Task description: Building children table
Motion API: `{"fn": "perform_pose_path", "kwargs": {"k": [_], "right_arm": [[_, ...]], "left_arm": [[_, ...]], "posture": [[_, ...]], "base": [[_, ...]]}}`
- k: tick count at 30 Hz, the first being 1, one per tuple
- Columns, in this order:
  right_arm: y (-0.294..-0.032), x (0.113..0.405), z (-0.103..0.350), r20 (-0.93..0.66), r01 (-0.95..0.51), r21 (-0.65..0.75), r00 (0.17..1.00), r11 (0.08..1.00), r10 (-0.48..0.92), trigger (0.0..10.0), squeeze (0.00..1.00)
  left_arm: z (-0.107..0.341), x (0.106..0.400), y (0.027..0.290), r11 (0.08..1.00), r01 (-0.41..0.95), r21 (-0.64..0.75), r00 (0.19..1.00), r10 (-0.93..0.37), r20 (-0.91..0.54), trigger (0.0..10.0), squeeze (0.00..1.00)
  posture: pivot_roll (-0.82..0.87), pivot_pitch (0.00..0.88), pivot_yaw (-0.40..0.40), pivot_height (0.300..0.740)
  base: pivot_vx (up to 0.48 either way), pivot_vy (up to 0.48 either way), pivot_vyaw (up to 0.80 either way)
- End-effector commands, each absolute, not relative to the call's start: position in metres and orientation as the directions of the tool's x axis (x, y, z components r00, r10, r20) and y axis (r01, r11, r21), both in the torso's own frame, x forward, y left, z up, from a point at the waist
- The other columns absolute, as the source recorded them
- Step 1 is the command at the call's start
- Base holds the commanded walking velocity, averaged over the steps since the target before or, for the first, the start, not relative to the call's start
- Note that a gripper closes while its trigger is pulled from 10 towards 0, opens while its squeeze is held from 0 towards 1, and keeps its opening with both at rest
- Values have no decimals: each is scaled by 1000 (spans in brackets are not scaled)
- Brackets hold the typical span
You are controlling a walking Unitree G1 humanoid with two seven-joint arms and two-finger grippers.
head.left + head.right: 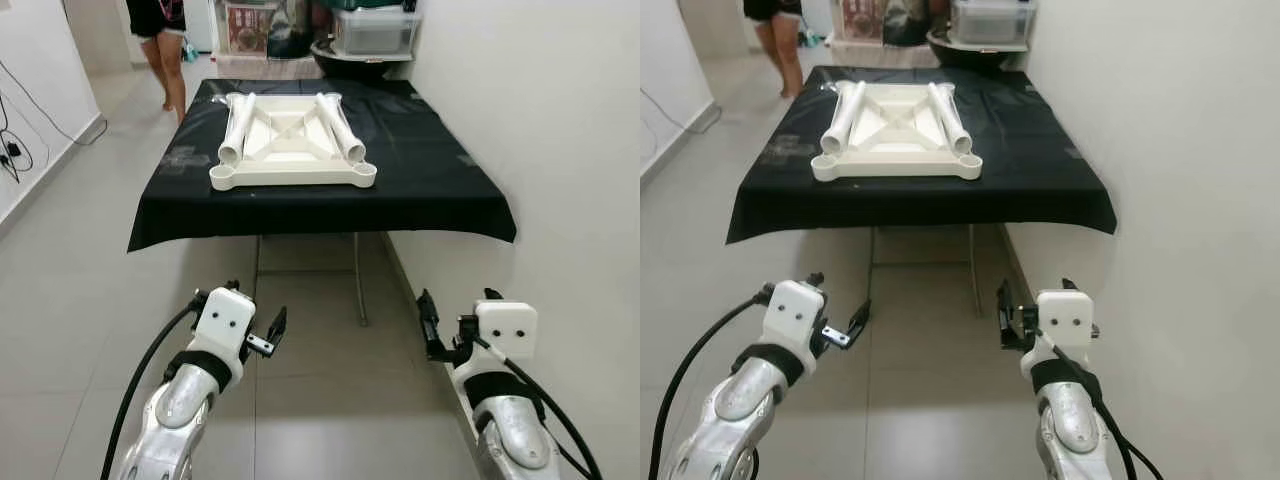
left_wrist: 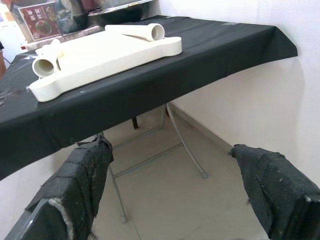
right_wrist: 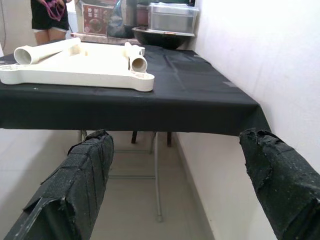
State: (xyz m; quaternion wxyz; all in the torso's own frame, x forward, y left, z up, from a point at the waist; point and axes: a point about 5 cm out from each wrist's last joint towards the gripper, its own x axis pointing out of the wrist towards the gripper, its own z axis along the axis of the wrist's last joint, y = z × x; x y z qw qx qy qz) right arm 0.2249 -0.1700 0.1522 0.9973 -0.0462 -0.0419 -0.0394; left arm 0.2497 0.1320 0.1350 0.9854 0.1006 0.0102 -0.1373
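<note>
We see the cream tabletop (image 1: 292, 150) lying underside-up on the black-draped table (image 1: 430, 190), two pale tube legs (image 1: 238, 130) resting on it. Both arms reach toward the table just above tabletop height before its near edge, left gripper (image 2: 175, 200) and right gripper (image 3: 182, 182) released, holding nothing. The tubes' long axes run from the table's near edge toward its far end, open mouths facing us.

person (image 1: 160, 40): head cut off | red box (image 1: 245, 28): label seemingly unreadable
</note>
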Motion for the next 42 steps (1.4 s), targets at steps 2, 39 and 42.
{"fn": "perform_pose_path", "kwargs": {"k": [2,39,42], "right_arm": [[-177,224,151,96,118,-104,990,988,-108,10000,0],[-178,241,152,146,156,-185,981,970,-130,10000,0],[-179,241,153,147,157,-188,981,970,-130,10000,0]], "left_arm": [[138,247,133,943,275,187,961,-274,-32,10000,0],[142,243,157,949,89,303,989,-121,90,10000,0],[142,243,156,961,101,259,987,-128,92,10000,0]], "posture": [[63,0,-73,740],[81,0,-62,740],[76,0,-62,740]], "base": [[0,0,0],[0,0,0],[0,0,0]]}}
